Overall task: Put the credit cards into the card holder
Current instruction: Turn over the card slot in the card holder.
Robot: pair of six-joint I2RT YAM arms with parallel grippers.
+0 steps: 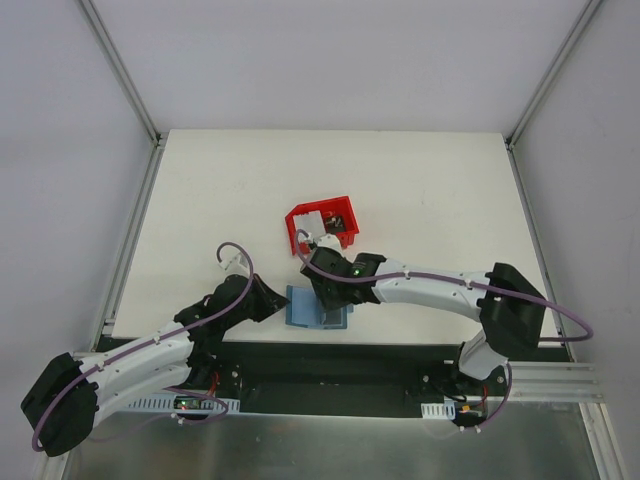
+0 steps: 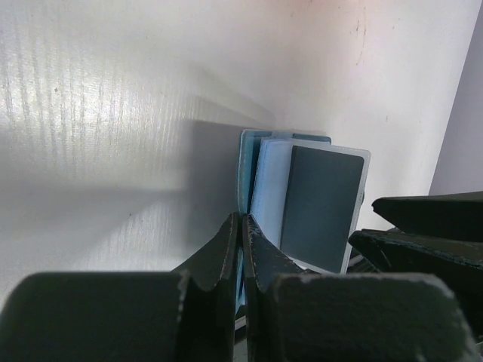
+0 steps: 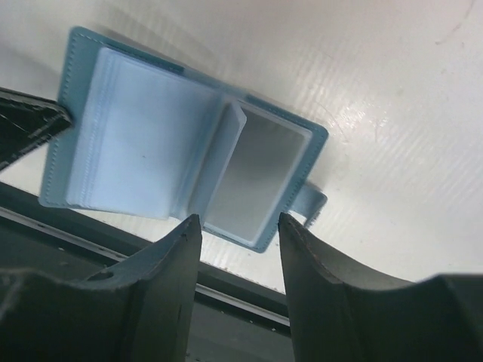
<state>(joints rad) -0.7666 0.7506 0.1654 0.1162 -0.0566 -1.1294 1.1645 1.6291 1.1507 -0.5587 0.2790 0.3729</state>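
The teal-blue card holder (image 1: 303,308) lies spread open near the table's front edge. It also shows in the right wrist view (image 3: 136,151), with light blue inner pockets and a snap tab (image 3: 313,202). A dark grey credit card (image 2: 321,207) sits in its right half, and shows in the right wrist view (image 3: 260,177) too. My left gripper (image 1: 283,300) is shut on the holder's left edge (image 2: 247,162), fingers (image 2: 226,249) pressed together. My right gripper (image 3: 238,230) is partly closed and empty, just above the holder's right half, over the card.
A red plastic bin (image 1: 297,218) stands just behind the holder, with small white and dark items inside that I cannot make out. The table's front edge and a dark rail (image 3: 226,302) lie directly below the holder. The right gripper's fingers (image 2: 423,226) crowd the holder's right side.
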